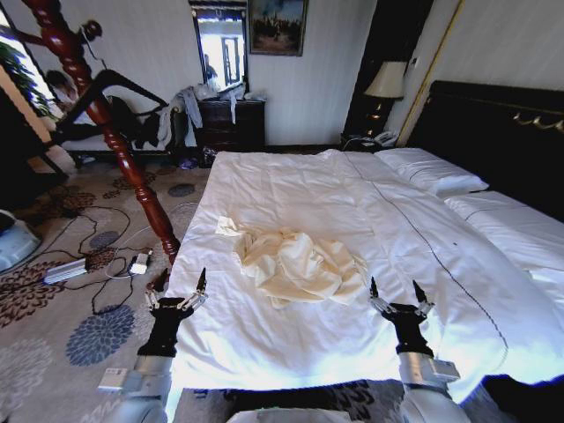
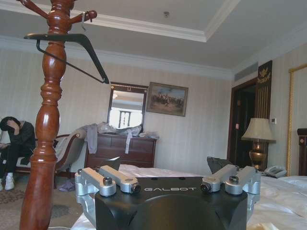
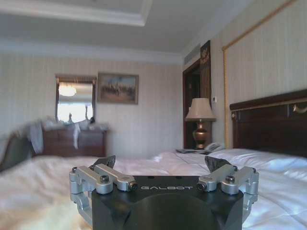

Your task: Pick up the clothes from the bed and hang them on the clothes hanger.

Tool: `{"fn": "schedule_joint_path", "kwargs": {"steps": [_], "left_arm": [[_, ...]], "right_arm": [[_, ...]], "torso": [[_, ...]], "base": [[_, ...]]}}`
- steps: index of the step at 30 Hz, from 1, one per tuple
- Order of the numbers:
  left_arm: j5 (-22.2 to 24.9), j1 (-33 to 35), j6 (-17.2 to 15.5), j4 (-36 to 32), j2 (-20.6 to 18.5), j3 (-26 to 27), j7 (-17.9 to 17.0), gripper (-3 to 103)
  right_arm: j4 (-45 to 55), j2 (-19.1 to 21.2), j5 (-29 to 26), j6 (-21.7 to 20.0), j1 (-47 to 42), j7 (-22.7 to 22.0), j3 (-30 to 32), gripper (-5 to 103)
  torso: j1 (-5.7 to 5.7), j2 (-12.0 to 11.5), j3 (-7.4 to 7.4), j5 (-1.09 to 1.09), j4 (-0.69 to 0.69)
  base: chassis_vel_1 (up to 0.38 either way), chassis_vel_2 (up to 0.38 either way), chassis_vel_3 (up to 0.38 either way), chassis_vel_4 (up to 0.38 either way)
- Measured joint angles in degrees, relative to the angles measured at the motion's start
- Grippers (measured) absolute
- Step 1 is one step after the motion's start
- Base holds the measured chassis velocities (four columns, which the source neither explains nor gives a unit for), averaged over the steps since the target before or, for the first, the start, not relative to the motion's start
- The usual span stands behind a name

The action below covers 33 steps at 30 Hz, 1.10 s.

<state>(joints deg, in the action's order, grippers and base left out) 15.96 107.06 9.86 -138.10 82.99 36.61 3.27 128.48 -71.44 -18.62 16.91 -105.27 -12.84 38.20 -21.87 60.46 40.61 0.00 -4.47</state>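
The clothes hanger hangs by its hook from a peg near the top of the wooden coat stand, which rises from the carpet off the bed's left edge; this keeps the hanger free and reachable, well above the mattress. The left end effector hovers at the left end of the bed's foot edge, fingers spread open and empty. The cream garment, the clothes to be picked up, lies crumpled on the white duvet of the bed, near the foot edge and between the two arms, untouched. The right end effector hovers over the duvet just right of the garment, likewise open and empty. The symmetric, open posture appears to be a ready stance for approaching the garment.
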Motion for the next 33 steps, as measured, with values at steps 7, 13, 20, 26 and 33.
{"fn": "schedule_joint_path", "kwargs": {"steps": [7,13,20,26,33], "left_arm": [[-1.08,-0.41,1.69,2.7,-0.54,3.52,-0.08,100],[-1.58,1.05,8.3,10.82,0.19,6.51,-0.12,100],[-1.19,1.64,11.42,16.82,1.53,7.54,-0.31,100],[-1.62,1.71,10.78,15.84,2.28,7.29,-0.44,100],[-3.16,2.29,10.23,14.19,2.99,6.79,-1.19,100]], "right_arm": [[-3.95,13.71,-23.02,0.75,2.91,-3.52,-1.15,100],[-10.03,17.39,-19.36,-0.38,5.91,-2.74,-3.67,100],[-15.8,16.3,-8.9,-2.14,8.16,-3.47,-9.96,100],[-13.62,15.77,-21.07,-1.83,9.81,-4.34,-16.4,100],[-9.62,13.23,-37.08,-4.34,14.47,-9.39,-23.28,100]], "torso": [[0.0,-0.01,0.0,0.02,0.01],[-0.01,0.0,0.0,0.0,0.0],[-0.01,0.0,0.0,0.0,0.0],[0.0,0.0,0.0,0.0,0.0],[-0.01,0.0,0.0,-0.01,0.01]], "base": [[0.0,0.0,0.0,0.0],[0.0,0.0,0.0,0.0],[0.0,0.0,0.0,0.0],[0.0,0.0,0.0,0.0],[0.0,0.0,0.0,0.0]]}}
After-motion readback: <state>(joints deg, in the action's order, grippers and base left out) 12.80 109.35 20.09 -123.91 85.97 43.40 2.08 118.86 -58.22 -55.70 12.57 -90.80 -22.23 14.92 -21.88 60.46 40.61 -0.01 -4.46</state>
